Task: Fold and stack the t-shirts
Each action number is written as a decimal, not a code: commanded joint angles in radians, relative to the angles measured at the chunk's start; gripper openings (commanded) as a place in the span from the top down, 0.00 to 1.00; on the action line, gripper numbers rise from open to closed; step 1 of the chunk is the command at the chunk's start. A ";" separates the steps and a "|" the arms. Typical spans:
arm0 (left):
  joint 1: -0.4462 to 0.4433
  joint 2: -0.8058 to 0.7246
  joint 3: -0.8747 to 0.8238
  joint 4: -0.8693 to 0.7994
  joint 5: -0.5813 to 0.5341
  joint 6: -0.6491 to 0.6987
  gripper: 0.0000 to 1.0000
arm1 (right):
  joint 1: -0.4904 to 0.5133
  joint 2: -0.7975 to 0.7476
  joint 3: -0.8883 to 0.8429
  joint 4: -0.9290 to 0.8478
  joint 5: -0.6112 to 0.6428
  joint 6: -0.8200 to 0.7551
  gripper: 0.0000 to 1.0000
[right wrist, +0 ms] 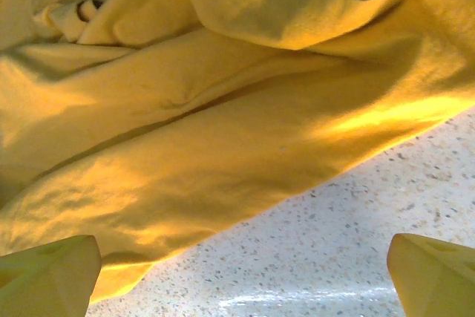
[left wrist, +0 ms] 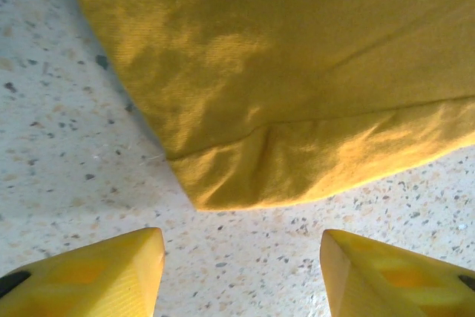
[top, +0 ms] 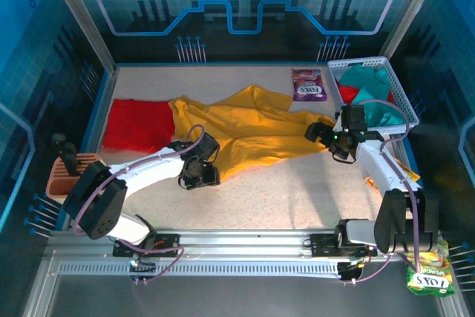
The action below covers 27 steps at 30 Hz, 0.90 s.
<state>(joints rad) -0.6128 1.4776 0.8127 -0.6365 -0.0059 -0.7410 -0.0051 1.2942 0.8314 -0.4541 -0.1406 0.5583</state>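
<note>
– Fabric question first: how will the mustard-yellow t-shirt [top: 252, 128] handle?

– Soft and light, I'd judge, with no stiffness at all. It lies rumpled in loose folds on the table [top: 297, 191], just to the left of the white basket [top: 401, 102], so any lift from one point would probably let the rest sag and drag. The hem and its corners look like the safest holds, since the doubled seam gives the fingers something firm.

– Where do the grippers stand?

– The left gripper [left wrist: 241, 237] is at the hem on the side far from the basket. Its fingers are parted with only bare table between them, and a hem corner lies just ahead of the tips, apart from them. The right gripper [right wrist: 243, 246] is at the shirt's basket-side edge, spread very wide and holding nothing. The cloth edge runs slantwise just beyond its tips.

– And the others?

– The red t-shirt [top: 137, 124] lies flat beyond the yellow one, farthest from the basket. The teal t-shirts [top: 364, 83] are heaped inside the basket.
</note>
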 commanded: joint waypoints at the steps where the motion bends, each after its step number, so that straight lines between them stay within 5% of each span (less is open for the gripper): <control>1: -0.003 0.069 0.004 0.074 -0.011 -0.053 0.47 | 0.016 0.003 0.002 0.027 -0.023 0.012 0.00; 9: 0.000 0.131 0.167 -0.020 -0.018 0.019 1.00 | 0.015 -0.014 0.007 0.002 0.005 0.000 0.00; 20: 0.168 0.310 0.783 -0.336 0.005 0.313 1.00 | 0.011 -0.044 0.017 -0.023 0.007 0.000 0.00; 22: 0.208 0.426 0.905 -0.371 0.051 0.346 0.90 | 0.010 -0.054 0.018 -0.028 0.005 -0.001 0.00; 25: 0.248 0.614 1.127 -0.456 0.101 0.393 0.49 | 0.010 -0.064 0.020 -0.042 0.003 -0.007 0.00; 27: 0.265 0.692 1.225 -0.496 0.086 0.399 0.45 | 0.010 -0.073 0.020 -0.053 -0.002 -0.011 0.00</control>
<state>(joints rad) -0.3679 2.0686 1.9499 -0.9779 0.0433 -0.4141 -0.0002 1.2488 0.8322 -0.4702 -0.1394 0.5591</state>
